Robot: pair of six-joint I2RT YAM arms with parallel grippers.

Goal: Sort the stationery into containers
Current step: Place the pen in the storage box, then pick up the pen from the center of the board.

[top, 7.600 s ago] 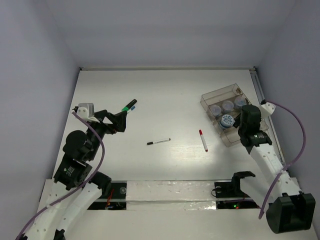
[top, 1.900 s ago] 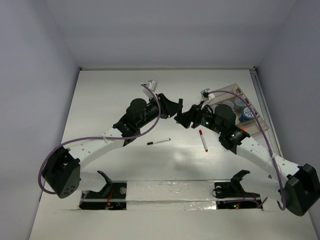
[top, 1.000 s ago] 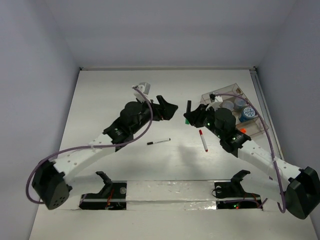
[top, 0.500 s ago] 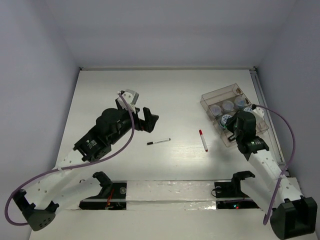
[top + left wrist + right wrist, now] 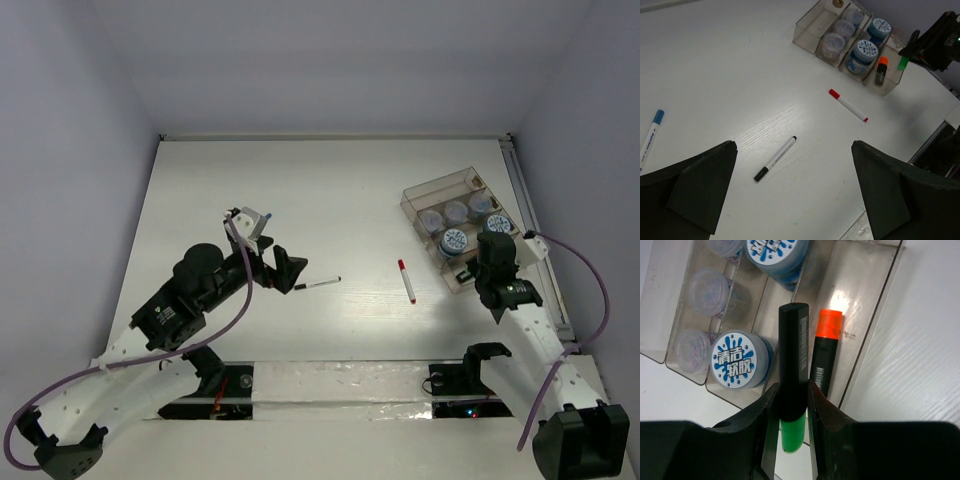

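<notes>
My right gripper [image 5: 792,405] is shut on the green-capped black marker [image 5: 793,365] and holds it over the clear divided tray [image 5: 875,335], above the compartment where the orange-capped black marker [image 5: 826,347] lies. Blue-and-white pots [image 5: 737,365] and greyish pots [image 5: 715,292] sit in the neighbouring compartments. In the top view the right gripper [image 5: 492,252] is at the tray's [image 5: 432,192] near end. My left gripper [image 5: 285,270] is open and empty above the thin black-and-white pen [image 5: 317,284], which also shows in the left wrist view [image 5: 775,158]. The red-capped white pen [image 5: 407,281] lies mid-table.
A blue-capped white pen [image 5: 650,137] lies at the left edge of the left wrist view. The table's right edge with a rail [image 5: 522,190] runs just beside the tray. Taped mounts [image 5: 340,385] line the near edge.
The green-capped marker passed from my left gripper to my right. The right arm then swung back to the tray with it. The left arm pulled back toward the thin pen.
</notes>
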